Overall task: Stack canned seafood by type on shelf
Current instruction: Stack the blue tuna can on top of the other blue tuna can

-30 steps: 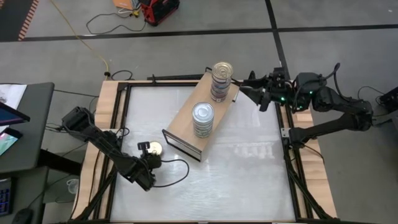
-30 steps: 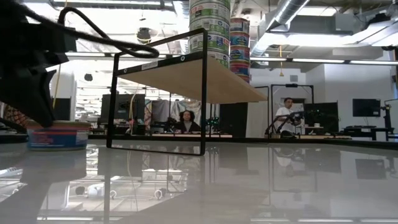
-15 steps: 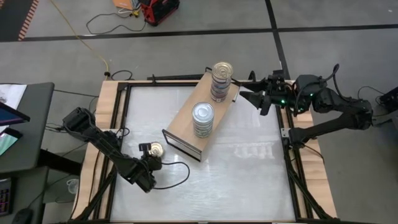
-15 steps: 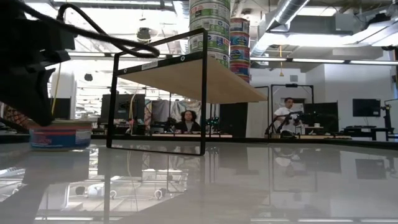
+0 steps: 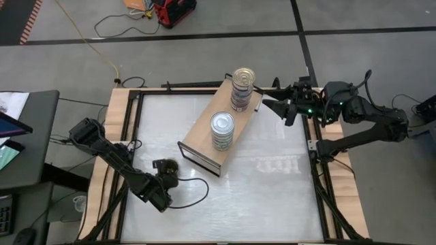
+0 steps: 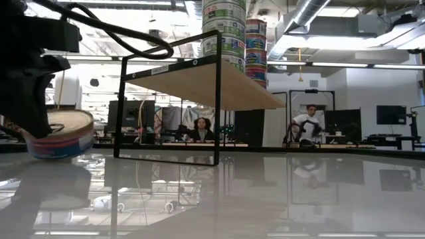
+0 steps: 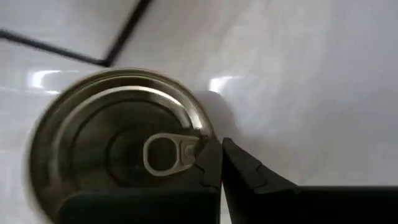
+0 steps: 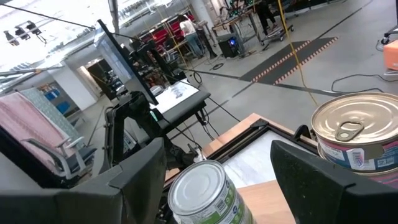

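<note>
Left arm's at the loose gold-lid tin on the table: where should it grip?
Probably the low side wall, from straight above, fingers straddling the full width. The left gripper pinches the gold-lid tin at its rim by the pull tab, and the tin sits tilted. The right gripper waits open beside the shelf.

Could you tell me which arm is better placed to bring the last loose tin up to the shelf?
The left: its end effector is already on the gold-lidded tin, tilted on the table. The right end effector waits open beside the shelf.
</note>
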